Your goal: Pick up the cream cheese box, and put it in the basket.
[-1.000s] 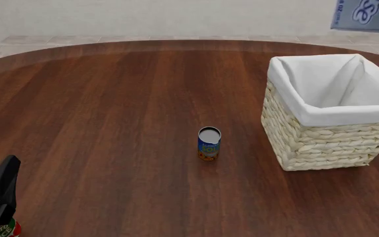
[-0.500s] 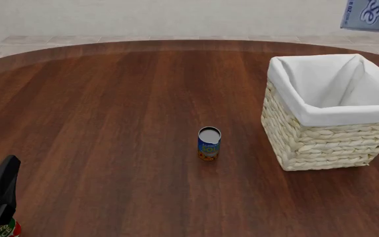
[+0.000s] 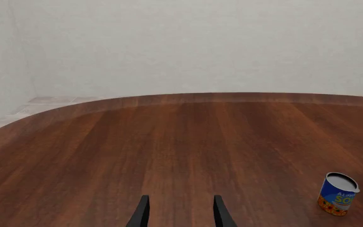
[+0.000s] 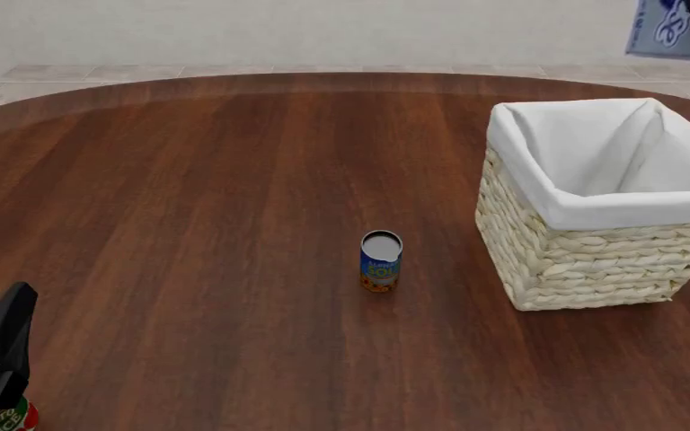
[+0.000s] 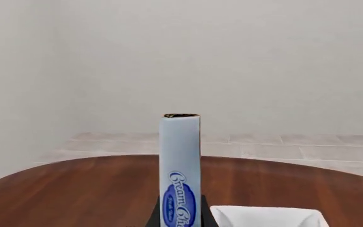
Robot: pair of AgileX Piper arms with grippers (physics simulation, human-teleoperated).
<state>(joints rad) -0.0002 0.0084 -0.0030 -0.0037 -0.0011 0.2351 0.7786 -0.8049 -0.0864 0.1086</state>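
In the right wrist view the cream cheese box [image 5: 180,161], silvery light blue with a dark blue oval logo, stands on edge. My right gripper [image 5: 180,220] is shut on its lower end. The front view shows the box [image 4: 659,27] high in the air at the top right corner, partly cut off, behind and above the basket [image 4: 609,211]. The basket's white cloth lining [image 5: 266,216] shows just below the box. My left gripper [image 3: 180,215] is open and holds nothing, low over the table at the near left.
A small blue-and-orange can [image 4: 381,260] stands upright mid-table, left of the basket; the left wrist view shows the can [image 3: 338,194] too. A red-labelled can [image 4: 4,420] sits under the left gripper's finger [image 4: 4,341] at the near left corner.
The cream cheese box has shifted right in the right gripper's grip, so less of it shows at the front view's top right corner. The left arm, can and basket have not moved.
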